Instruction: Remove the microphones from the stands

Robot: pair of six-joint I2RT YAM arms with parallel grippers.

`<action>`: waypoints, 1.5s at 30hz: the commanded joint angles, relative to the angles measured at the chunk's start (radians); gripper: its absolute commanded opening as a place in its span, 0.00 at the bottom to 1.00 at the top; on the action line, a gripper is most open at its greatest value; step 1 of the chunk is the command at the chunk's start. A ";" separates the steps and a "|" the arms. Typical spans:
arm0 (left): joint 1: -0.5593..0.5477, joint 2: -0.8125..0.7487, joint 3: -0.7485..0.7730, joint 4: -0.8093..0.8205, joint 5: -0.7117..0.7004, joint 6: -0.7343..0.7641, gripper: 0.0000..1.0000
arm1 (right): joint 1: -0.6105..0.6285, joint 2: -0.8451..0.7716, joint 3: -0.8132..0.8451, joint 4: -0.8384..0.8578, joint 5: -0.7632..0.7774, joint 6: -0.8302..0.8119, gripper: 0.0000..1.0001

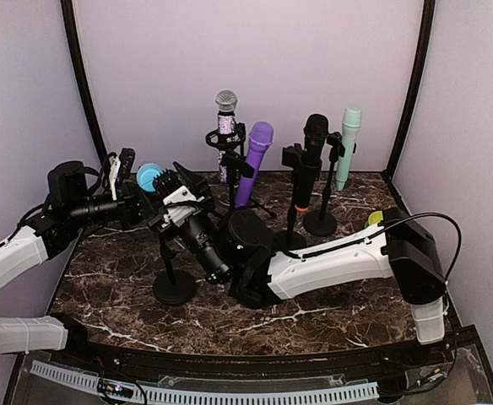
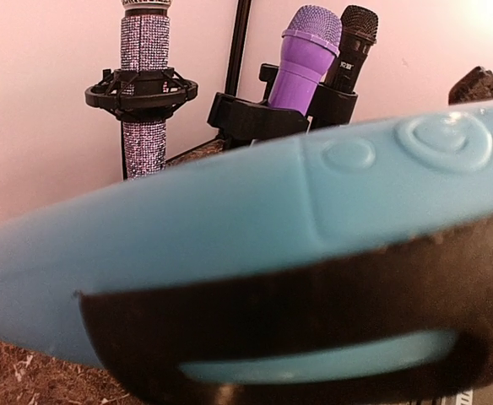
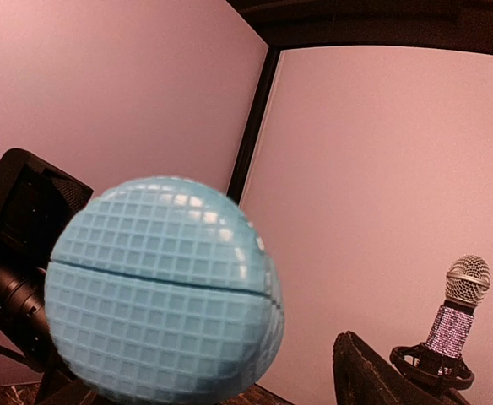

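The blue microphone (image 1: 149, 177) sits tilted in the clip of a black stand (image 1: 174, 285) at the front left. Its body (image 2: 230, 211) fills the left wrist view, with the black clip (image 2: 297, 321) under it. Its gridded head (image 3: 162, 295) shows close in the right wrist view. My left gripper (image 1: 125, 175) is right beside the head on its left; its jaws are partly hidden. My right gripper (image 1: 181, 182) reaches in from the right with jaws spread around the microphone just below the head. One finger (image 3: 369, 375) shows to the right of the head.
Behind stand other microphones on stands: a glittery silver one (image 1: 226, 126), a purple one (image 1: 255, 160), a black one (image 1: 311, 156) and a mint one (image 1: 348, 143). My right arm (image 1: 339, 257) lies across the middle of the marble table (image 1: 314, 316).
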 commanded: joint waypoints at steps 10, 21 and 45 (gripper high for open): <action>-0.001 -0.012 0.115 -0.006 0.193 -0.075 0.00 | -0.034 0.039 0.142 -0.008 -0.101 0.026 0.60; -0.001 -0.014 0.129 -0.092 0.208 -0.021 0.00 | -0.032 0.054 0.189 -0.018 -0.125 -0.044 0.47; 0.037 0.098 0.169 -0.152 -0.029 -0.163 0.00 | 0.026 0.056 0.280 0.020 -0.182 -0.277 0.26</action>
